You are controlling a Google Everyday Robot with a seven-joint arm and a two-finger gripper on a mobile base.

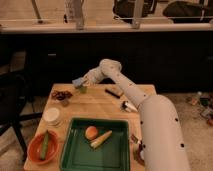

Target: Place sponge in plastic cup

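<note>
The blue-grey sponge (79, 81) is at the far left part of the wooden table (100, 107), just above the small yellow-green plastic cup (82, 90). My gripper (84, 81) sits at the end of the white arm reaching back and left, and it is opening at the sponge. The sponge hides the cup's mouth, so only the cup's lower body shows under it.
A clear bowl of dark red bits (61, 96) stands left of the cup. A white round container (52, 116), an orange bowl with a green vegetable (43, 147) and a green tray (95, 145) holding an orange and a banana lie nearer. A dark block (114, 92) lies right.
</note>
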